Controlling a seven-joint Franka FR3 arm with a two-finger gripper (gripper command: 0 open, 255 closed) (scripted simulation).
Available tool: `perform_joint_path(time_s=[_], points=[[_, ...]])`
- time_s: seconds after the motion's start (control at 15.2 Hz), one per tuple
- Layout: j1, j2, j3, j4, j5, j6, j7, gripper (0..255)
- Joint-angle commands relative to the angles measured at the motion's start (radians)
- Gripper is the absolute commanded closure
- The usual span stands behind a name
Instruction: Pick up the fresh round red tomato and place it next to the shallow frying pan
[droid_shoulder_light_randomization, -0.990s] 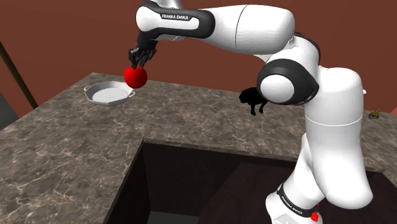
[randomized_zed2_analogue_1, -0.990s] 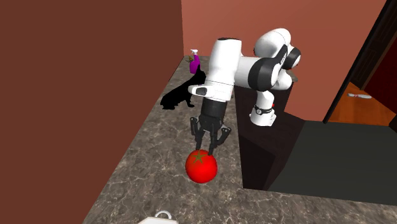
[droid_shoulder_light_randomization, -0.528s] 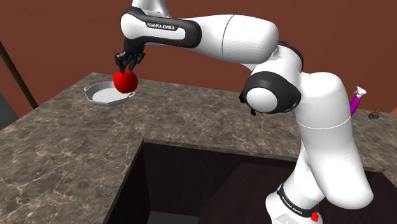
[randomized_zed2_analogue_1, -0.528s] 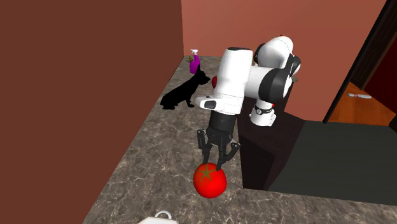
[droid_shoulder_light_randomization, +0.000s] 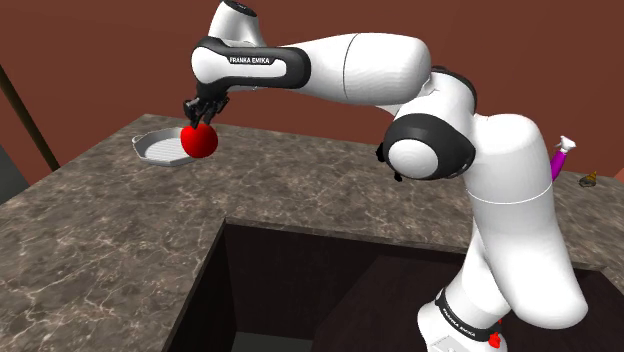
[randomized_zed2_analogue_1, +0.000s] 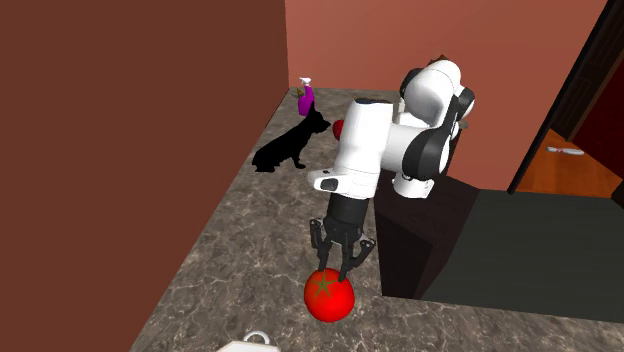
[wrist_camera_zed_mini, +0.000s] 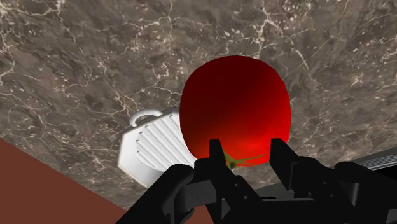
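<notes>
Over the far corner of the dark marbled countertop (droid_shoulder_light_randomization: 120, 230), the white arm reached out with its black gripper (droid_shoulder_light_randomization: 200, 110) pointing downward. Its two fingers (wrist_camera_zed_mini: 215, 151) were clamped on the top of the red tomato (droid_shoulder_light_randomization: 199, 141), one on either side of the green stem. The tomato hung directly beneath the gripper, just beside the pale frying pan (droid_shoulder_light_randomization: 158, 147). In the shoulder view it overlapped the pan's nearer rim, and whether it touched the rim or the stone below could not be told.

From the second exterior view, the gripper (randomized_zed2_analogue_1: 340, 265) stood upright above the tomato (randomized_zed2_analogue_1: 331, 295), and a bit of the pan (randomized_zed2_analogue_1: 250, 342) showed at the lower edge. Seen from the wrist, the tomato (wrist_camera_zed_mini: 235, 108) lay between the fingertips of the gripper (wrist_camera_zed_mini: 245, 153), with the ribbed white pan (wrist_camera_zed_mini: 149, 153) and its loop handle next to it on the counter.

Farther back along the counter, near the red-brown wall, stood a black animal figure (randomized_zed2_analogue_1: 285, 148) and a purple spray bottle (randomized_zed2_analogue_1: 305, 96). A dark recess (droid_shoulder_light_randomization: 330, 290) opened in the counter in front of the stand.
</notes>
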Motion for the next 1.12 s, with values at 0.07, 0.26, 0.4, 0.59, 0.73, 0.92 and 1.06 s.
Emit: perform_joint_path(time_s=[0.07, 0.26, 0.4, 0.59, 0.73, 0.92, 1.06], points=[[0.003, 0.005, 0.004, -0.034, 0.007, 0.038, -0.009, 255], [0.006, 0.010, 0.009, -0.066, 0.014, 0.074, -0.018, 255], [0.007, 0.014, 0.013, -0.085, 0.020, 0.098, -0.025, 255], [0.007, 0.023, 0.019, -0.111, 0.029, 0.131, -0.034, 255], [0.007, 0.030, 0.024, -0.126, 0.035, 0.153, -0.041, 255], [0.006, 0.041, 0.031, -0.147, 0.045, 0.185, -0.051, 255], [0.004, 0.050, 0.036, -0.159, 0.052, 0.205, -0.058, 255]])
